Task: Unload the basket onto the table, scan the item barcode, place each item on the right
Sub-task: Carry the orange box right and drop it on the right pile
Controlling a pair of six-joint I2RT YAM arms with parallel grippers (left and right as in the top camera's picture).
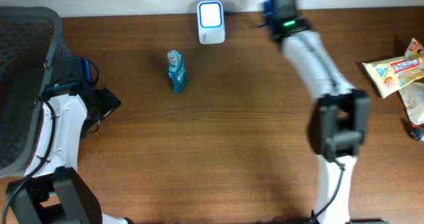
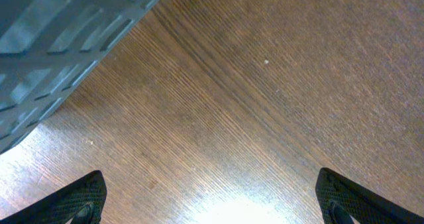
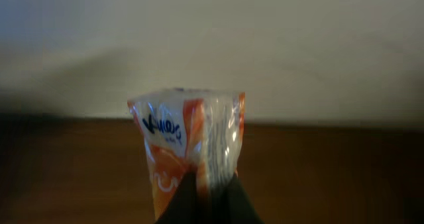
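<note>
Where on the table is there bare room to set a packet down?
The widest bare wood lies below the bottle, between the left arm and the right arm, down to the near edge. A smaller patch lies between the scanner and the right arm. Crowded: the right edge with snack packets, the left by the basket.

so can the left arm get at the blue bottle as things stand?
Probably yes. The left hand is open and empty, nothing stands between it and the blue bottle on the table, and the right arm is off by the scanner at the far edge.
</note>
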